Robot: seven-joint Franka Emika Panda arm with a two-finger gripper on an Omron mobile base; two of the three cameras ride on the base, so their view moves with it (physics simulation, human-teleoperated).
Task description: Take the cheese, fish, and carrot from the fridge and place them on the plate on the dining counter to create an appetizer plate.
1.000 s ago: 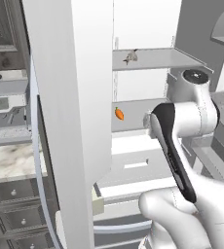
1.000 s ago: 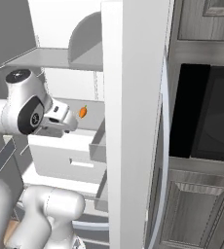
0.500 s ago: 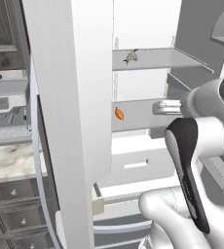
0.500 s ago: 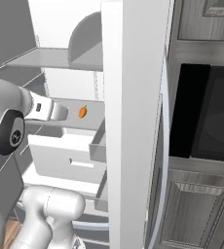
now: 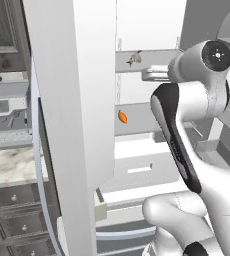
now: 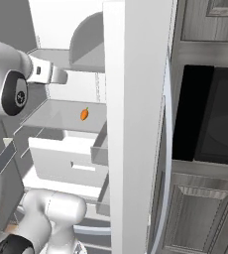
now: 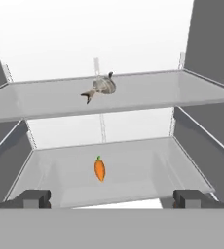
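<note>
Inside the open fridge, the gripper is facing the two grey shelves with its jaws spread as wide as they go and nothing between them. The fish is lying on the upper shelf, about midway between its side edges and toward the back wall. The carrot is resting on the lower shelf, near its middle and a little left of centre in the hand view, green top pointing away from the gripper. From the left base view the arm is reaching in at about the height of the upper shelf, with the fish just left of the hand and the carrot below it; the right base view is showing the carrot on the same lower shelf, above the white drawer. Neither item is being touched. The cheese cannot be made out here, and the plate and dining counter are out of sight, so its state is unknown. Judging by this, the fish and carrot are both waiting to be collected, and most of the task appears to lie ahead.
</note>
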